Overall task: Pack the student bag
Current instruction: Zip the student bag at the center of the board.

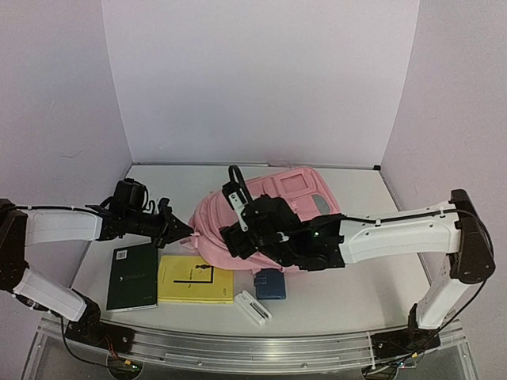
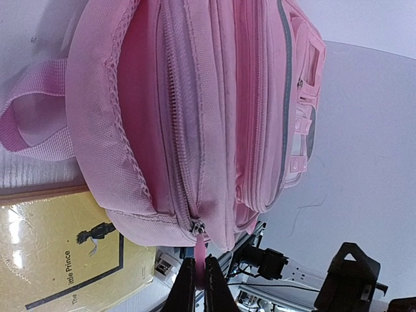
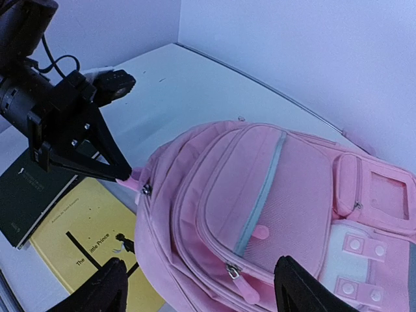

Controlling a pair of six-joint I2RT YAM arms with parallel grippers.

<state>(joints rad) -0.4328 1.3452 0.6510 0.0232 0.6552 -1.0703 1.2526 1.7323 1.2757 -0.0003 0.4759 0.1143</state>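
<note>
The student bag (image 1: 297,186) is a big pink backpack lying on the table, front pockets up (image 3: 279,195). My left gripper (image 2: 200,281) is shut on the pink pull tab (image 2: 200,250) of a zip slider at the bag's left end. In the top view the left gripper (image 1: 184,229) touches the bag's left edge. The zip teeth (image 2: 177,130) running from that slider look closed. My right gripper (image 3: 201,289) hovers open over the bag's front, nothing between its fingers (image 3: 107,286). In the top view the right gripper (image 1: 238,237) covers the bag's near side.
A yellow book (image 1: 194,279) lies just in front of the bag, a dark green book (image 1: 133,275) to its left. A small blue object (image 1: 270,283) and a white object (image 1: 253,307) lie near the front edge. White walls enclose the table.
</note>
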